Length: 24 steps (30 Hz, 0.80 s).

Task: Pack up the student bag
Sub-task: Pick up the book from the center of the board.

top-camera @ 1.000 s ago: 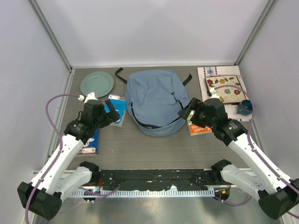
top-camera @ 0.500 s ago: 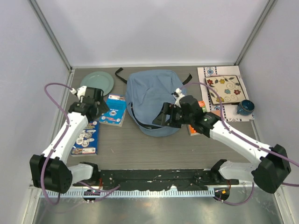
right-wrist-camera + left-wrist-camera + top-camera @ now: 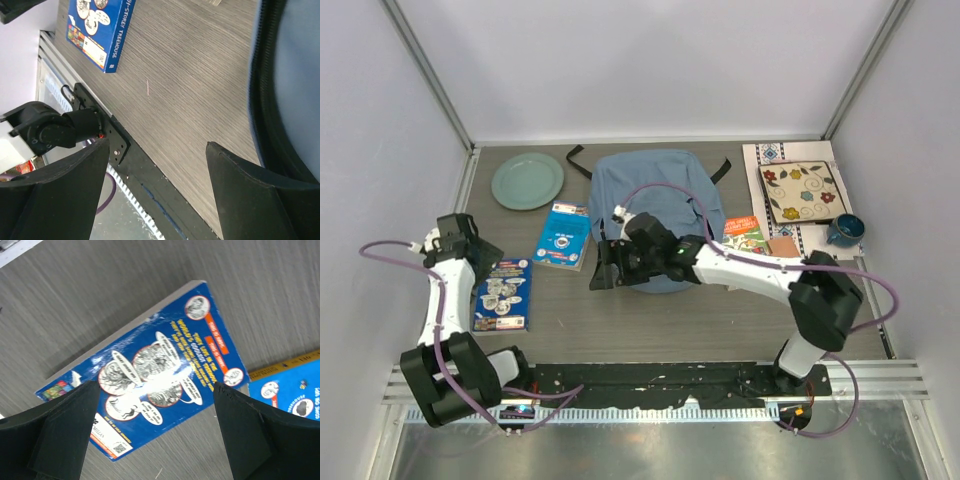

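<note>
The student bag (image 3: 655, 205), light blue with a dark zipper and black straps, lies flat at the middle back of the table. My right gripper (image 3: 603, 265) hangs open and empty just off the bag's near left edge. The right wrist view has the bag's zipper edge (image 3: 280, 75) on the right and bare table between the fingers (image 3: 157, 150). My left gripper (image 3: 480, 250) is open and empty near the left wall, above the far end of a dark blue cartoon book (image 3: 502, 295). That book (image 3: 165, 370) lies between the left gripper's (image 3: 156, 405) fingers, below them.
A light blue book (image 3: 563, 237) lies left of the bag and a green plate (image 3: 527, 180) at the back left. Right of the bag are an orange-green book (image 3: 745, 236), a floral tile (image 3: 802, 191) on a printed sheet, and a dark mug (image 3: 842, 231).
The right arm swung left across the bag's front to its near left edge. The left arm pulled back from the light blue book toward the left wall. Both grippers stayed open.
</note>
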Each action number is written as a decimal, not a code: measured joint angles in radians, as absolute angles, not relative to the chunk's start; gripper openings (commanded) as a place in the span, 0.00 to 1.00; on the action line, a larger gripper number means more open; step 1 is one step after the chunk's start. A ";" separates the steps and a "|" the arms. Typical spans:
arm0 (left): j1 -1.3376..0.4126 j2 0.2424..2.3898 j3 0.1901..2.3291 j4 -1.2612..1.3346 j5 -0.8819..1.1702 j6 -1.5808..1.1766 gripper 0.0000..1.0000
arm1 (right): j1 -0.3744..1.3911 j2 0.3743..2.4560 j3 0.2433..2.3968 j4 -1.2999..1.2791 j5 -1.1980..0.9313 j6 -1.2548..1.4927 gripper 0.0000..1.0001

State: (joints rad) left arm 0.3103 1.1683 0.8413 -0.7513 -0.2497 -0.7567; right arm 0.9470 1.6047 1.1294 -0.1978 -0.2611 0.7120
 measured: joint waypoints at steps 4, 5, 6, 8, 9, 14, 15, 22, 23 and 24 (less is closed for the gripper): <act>0.379 1.150 0.802 -0.736 -0.242 -0.754 1.00 | 0.970 1.723 1.188 -0.186 -0.284 0.707 0.83; 0.390 1.151 0.793 -0.721 -0.236 -0.752 1.00 | 0.975 1.757 1.205 -0.183 -0.293 0.706 0.83; 0.398 1.153 0.785 -0.712 -0.228 -0.751 1.00 | 0.977 1.776 1.214 -0.180 -0.297 0.706 0.83; 0.413 1.169 0.764 -0.684 -0.199 -0.747 1.00 | 0.982 1.832 1.248 -0.178 -0.309 0.707 0.83; 0.415 1.178 0.756 -0.676 -0.188 -0.745 1.00 | 0.983 1.861 1.269 -0.176 -0.314 0.707 0.83; 0.417 1.200 0.703 -0.638 -0.143 -0.730 1.00 | 0.989 1.975 1.364 -0.159 -0.329 0.710 0.83; 0.418 1.200 0.695 -0.634 -0.138 -0.726 1.00 | 0.990 2.000 1.387 -0.157 -0.331 0.710 0.83; 0.420 1.201 0.686 -0.623 -0.153 -0.699 1.00 | 0.997 2.096 1.483 -0.155 -0.337 0.711 0.83; 0.420 1.201 0.685 -0.624 -0.166 -0.698 1.00 | 0.999 2.102 1.489 -0.155 -0.338 0.712 0.83; 0.421 1.200 0.686 -0.625 -0.182 -0.698 1.00 | 1.000 2.109 1.496 -0.156 -0.338 0.713 0.83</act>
